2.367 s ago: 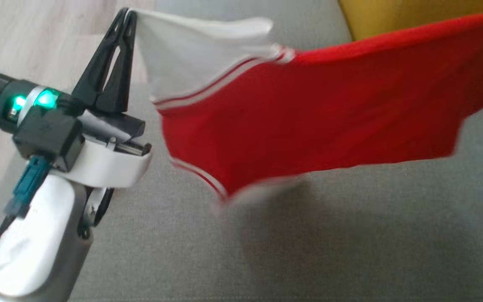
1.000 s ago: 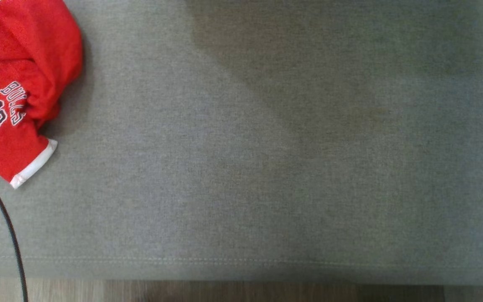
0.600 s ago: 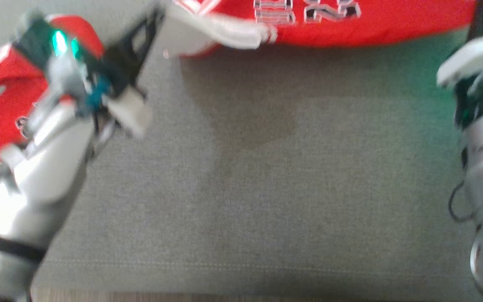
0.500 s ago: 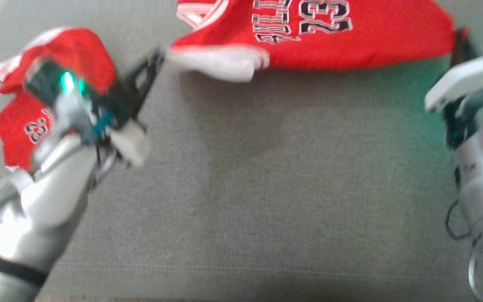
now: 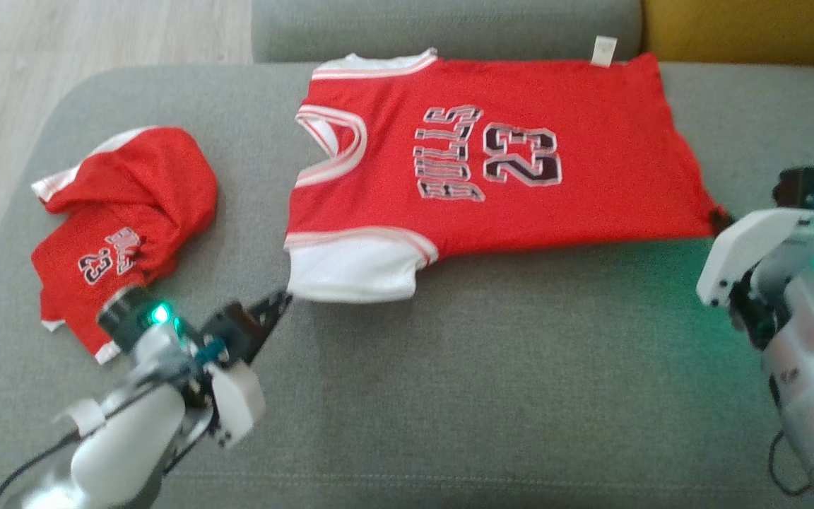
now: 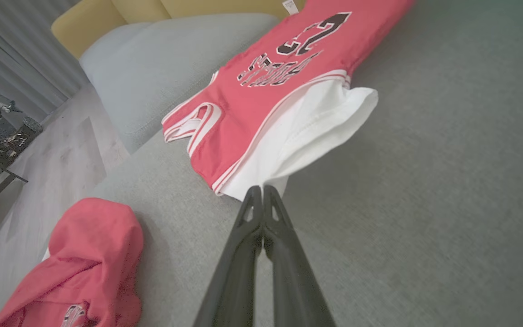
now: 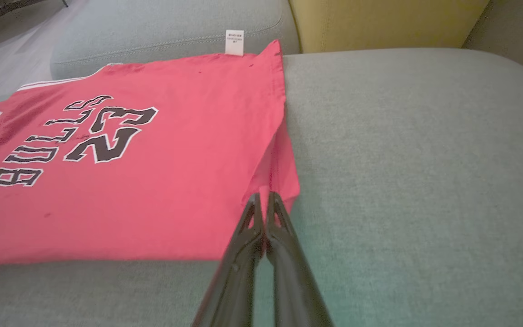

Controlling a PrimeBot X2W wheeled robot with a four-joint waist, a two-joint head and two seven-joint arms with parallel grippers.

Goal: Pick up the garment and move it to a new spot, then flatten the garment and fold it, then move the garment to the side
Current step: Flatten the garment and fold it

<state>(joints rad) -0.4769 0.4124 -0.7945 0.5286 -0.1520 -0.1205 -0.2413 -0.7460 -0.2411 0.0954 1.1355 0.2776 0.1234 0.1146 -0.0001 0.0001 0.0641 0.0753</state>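
- The left gripper point(image 6: 262, 191) is closed tight on the near corner of the white sleeve point(image 6: 320, 122).
- The right gripper point(image 7: 263, 198) pinches the jersey's point(image 5: 520, 212) near-right hem corner, probably to pull it taut and flat.
- The jersey lies spread mid sofa seat point(image 5: 485, 396), with a crumpled red garment point(image 5: 131, 212) to its left.

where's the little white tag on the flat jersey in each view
head view: white tag at the top, right of centre, on the far edge of the jersey.
left wrist view: at the top edge, right of centre.
right wrist view: near the top, just left of centre.
shared landmark: the 23 print.
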